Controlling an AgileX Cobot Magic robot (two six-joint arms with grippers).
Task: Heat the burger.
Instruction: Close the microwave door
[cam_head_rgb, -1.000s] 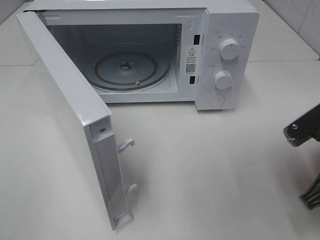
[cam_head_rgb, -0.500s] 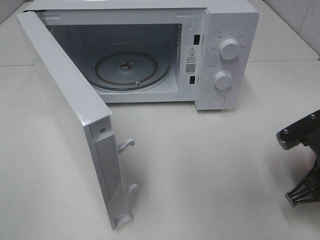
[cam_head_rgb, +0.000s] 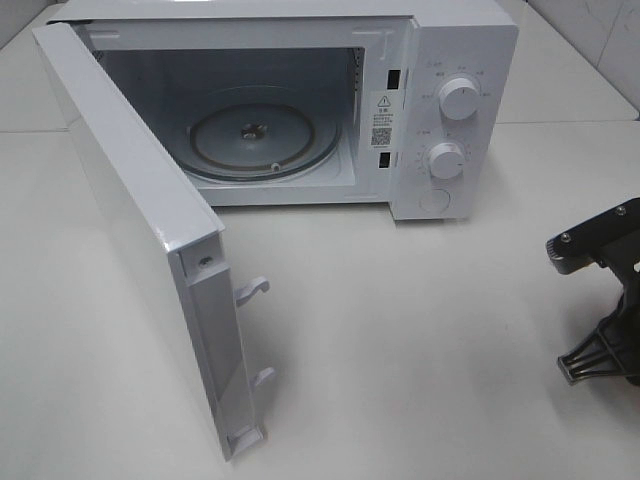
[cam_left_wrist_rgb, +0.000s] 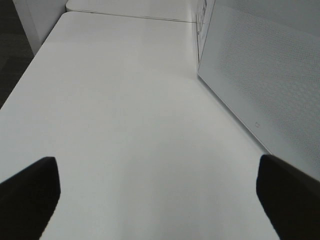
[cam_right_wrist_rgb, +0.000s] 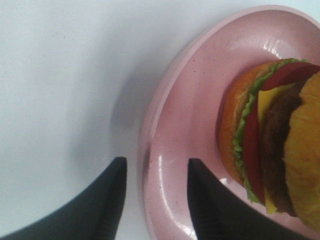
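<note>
While right gripper (cam_right_wrist_rgb: 155, 200) straddles pink plate (cam_right_wrist_rgb: 200, 100) rim, fingers apart, one inside, one outside, burger (cam_right_wrist_rgb: 272, 140) sits on plate. Best: close squarely on rim, lift level. Microwave (cam_head_rgb: 440, 100) door (cam_head_rgb: 130, 230) wide open, turntable (cam_head_rgb: 265, 140) bare. Left gripper (cam_left_wrist_rgb: 155, 195) spread, holding nothing.

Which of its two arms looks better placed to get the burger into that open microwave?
The right. Its gripper straddles the rim of the pink plate holding the burger, jaws open. The left gripper sees only bare table and part of the microwave's open door.
</note>
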